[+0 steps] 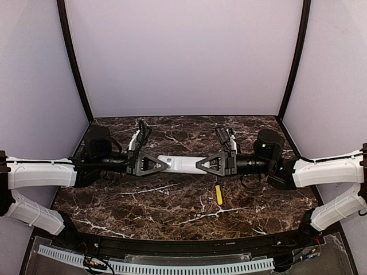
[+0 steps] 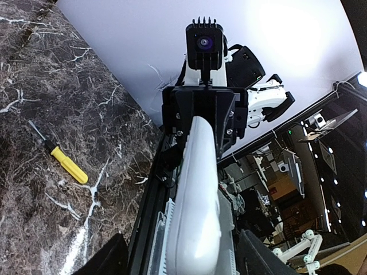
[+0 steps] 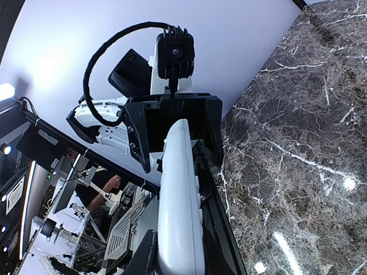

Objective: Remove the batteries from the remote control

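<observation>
Above the table [image 1: 172,206], remote control [image 1: 182,164] level, long axis left-right

Overhead view: soft, even light fills the scene. The pale lilac walls [image 1: 183,57] are uniformly lit, and shadows are hard to make out on the dark marble surface [image 1: 172,200]. The picture is sharp, with the black corner posts [image 1: 74,63] curving slightly toward the edges.

Left wrist view: the wall blows out to white at upper right. The white remote control [image 2: 198,229], close to the lens, looks soft and washed out, while the yellow screwdriver [image 2: 67,164] is crisp.

Right wrist view: bright glare spots sit on the glossy marble at lower right, and a lamp [image 3: 6,91] flares at the left edge.
</observation>
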Controlling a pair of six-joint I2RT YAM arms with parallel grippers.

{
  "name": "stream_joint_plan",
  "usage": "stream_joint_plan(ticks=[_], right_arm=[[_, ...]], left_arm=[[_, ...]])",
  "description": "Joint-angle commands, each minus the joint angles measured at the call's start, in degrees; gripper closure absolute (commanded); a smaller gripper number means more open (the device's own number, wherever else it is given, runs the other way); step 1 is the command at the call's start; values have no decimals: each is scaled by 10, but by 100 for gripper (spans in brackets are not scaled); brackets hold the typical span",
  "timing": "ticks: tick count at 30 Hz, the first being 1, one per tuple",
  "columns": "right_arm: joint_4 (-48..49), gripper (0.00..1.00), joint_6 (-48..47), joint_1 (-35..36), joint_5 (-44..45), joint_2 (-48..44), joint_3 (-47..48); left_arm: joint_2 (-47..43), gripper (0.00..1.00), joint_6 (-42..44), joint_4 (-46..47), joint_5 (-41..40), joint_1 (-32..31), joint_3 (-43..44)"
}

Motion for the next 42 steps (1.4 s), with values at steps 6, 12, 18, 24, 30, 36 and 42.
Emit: stream_joint_plan(ticks=[6, 12, 18, 24, 30, 36, 42], right_arm=[[-3, 100, 8, 13, -8, 22, 24], [-9, 100, 8, 15, -7, 28, 24], [-16, 100, 8, 15, -8, 37, 28], [-10, 100, 11, 15, -8, 43, 26], [-3, 100, 13, 15, -8, 45, 26], [5, 100, 12, 16, -8, 41, 22], [3, 100, 8, 16, 4, 32, 18]], left_arm=[[40, 42, -30, 56, -12, -14, 12], [50, 47, -33, 60, -16, -15, 13], [56, 52, -38, 69, -11, -18, 13], [59, 55, -35, 65, -10, -19, 13], [65, 61, -36, 67, -9, -22, 13], [71, 61, -40, 70, -10, -26, 16], [76, 57, -41, 72, -10, -29, 15]])
